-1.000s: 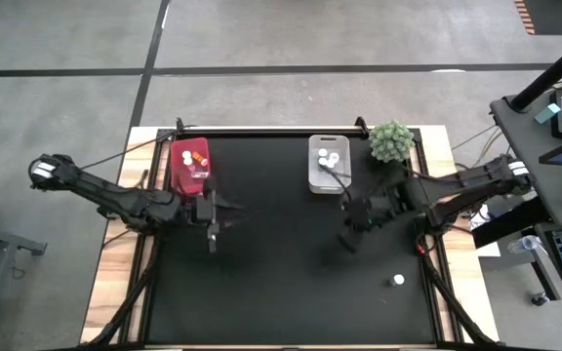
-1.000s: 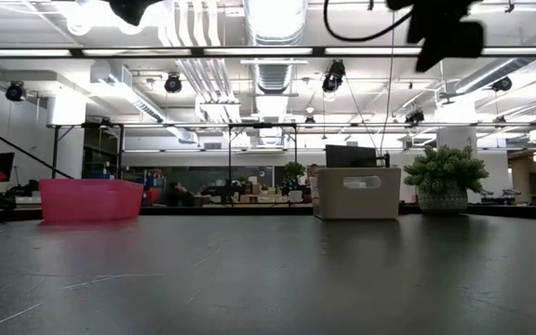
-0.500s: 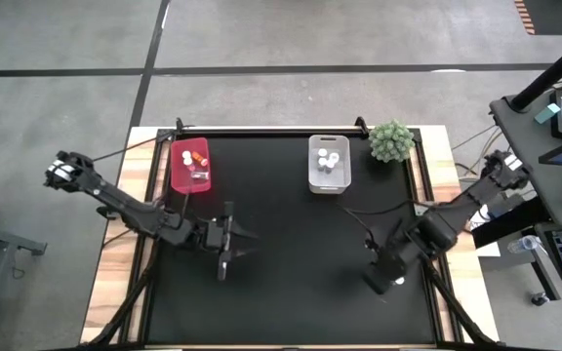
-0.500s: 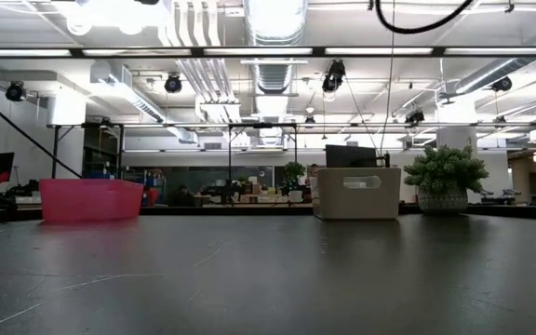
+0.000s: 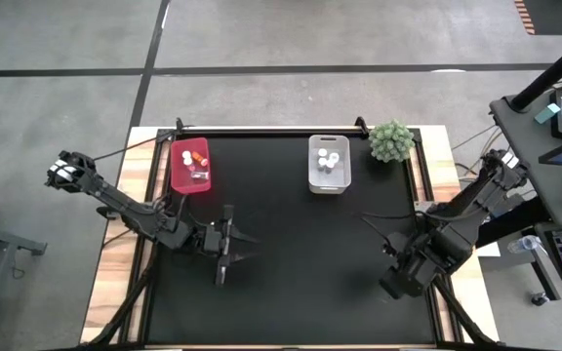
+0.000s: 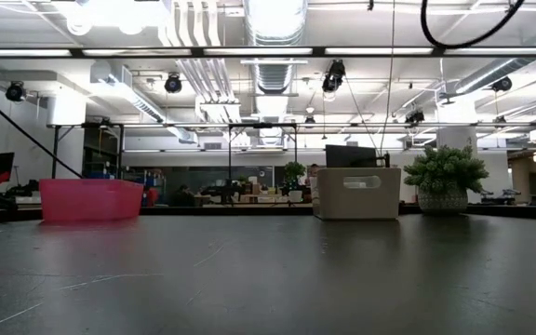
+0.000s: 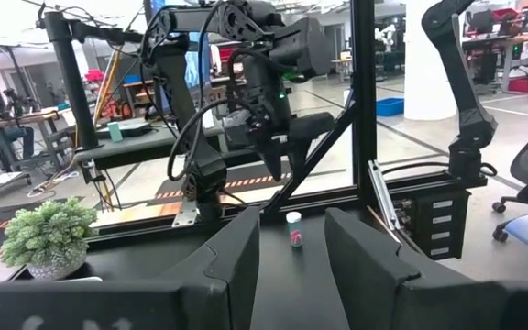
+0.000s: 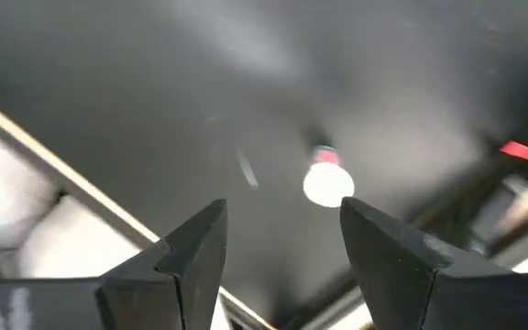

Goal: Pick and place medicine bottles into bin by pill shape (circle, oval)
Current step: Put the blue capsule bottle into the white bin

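One medicine bottle (image 8: pixel 326 180), with a white cap and a pinkish body, stands upright on the black table near its right near corner. It also shows far off in the left wrist view (image 7: pixel 294 229). My right gripper (image 8: pixel 282 247) hangs open above it, pointing steeply down, with nothing between the fingers. In the high view the right gripper (image 5: pixel 398 281) hides the bottle. My left gripper (image 5: pixel 240 244) is open and level over the table's left middle, holding nothing (image 7: pixel 293 275). Neither gripper shows in the low view.
A red bin (image 5: pixel 189 166) at the far left holds a few bottles. A grey bin (image 5: pixel 328 164) at the far middle holds white-capped bottles. A green plant ball (image 5: pixel 391 140) stands at the far right corner. Bare black table lies between the arms.
My right gripper has swung from beside the grey bin toward the table's near right corner, tipping and rolling to point down over the lone bottle. My left gripper has moved from beside the red bin toward the near edge and the table's middle.
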Robot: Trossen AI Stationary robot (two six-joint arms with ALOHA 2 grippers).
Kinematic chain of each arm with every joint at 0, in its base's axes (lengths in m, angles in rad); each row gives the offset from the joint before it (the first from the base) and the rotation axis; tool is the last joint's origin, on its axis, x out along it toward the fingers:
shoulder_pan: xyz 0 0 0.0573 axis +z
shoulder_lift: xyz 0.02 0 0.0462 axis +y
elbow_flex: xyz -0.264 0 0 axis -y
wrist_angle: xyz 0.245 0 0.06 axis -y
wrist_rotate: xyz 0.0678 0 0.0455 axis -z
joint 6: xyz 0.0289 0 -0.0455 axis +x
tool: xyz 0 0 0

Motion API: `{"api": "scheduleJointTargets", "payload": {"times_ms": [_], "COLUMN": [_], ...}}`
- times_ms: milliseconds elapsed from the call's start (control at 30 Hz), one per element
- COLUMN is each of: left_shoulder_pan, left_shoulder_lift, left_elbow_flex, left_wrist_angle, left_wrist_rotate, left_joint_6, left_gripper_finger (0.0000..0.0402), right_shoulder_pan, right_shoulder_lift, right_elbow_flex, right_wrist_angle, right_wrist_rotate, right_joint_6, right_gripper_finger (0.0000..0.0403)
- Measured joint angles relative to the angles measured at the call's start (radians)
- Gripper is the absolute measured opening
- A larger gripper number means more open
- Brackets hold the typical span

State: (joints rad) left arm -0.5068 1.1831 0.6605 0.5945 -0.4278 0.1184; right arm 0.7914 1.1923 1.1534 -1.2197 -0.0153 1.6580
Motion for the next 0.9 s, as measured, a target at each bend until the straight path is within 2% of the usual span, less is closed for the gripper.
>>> {"api": "scheduleJointTargets", "payload": {"times_ms": [233,500,700,900], "left_shoulder_pan": [0.000,0.000,0.000,0.000], "left_shoulder_lift": [-0.001,-0.001,-0.001,-0.002], "left_elbow_flex": [-0.002,-0.003,-0.003,-0.004], "left_wrist_angle": [-0.001,-0.001,-0.002,-0.003], "left_wrist_rotate": [0.000,0.000,0.000,0.000], "left_joint_6": [0.000,-0.006,-0.007,-0.007], "left_gripper_finger": [0.0111,0.0111,0.0111,0.0111], "right_shoulder_pan": [-0.001,-0.001,0.005,0.010], "right_shoulder_lift": [0.000,0.000,0.000,0.000], "right_elbow_flex": [0.000,-0.042,-0.115,-0.160], "right_wrist_angle": [-0.074,-0.083,-0.058,0.043], "right_wrist_rotate": [-0.042,-0.028,-0.058,-0.067], "right_joint_6": [0.047,0.044,0.056,0.055], "right_gripper_finger": [0.0212,0.0272,0.0307,0.0317]}}
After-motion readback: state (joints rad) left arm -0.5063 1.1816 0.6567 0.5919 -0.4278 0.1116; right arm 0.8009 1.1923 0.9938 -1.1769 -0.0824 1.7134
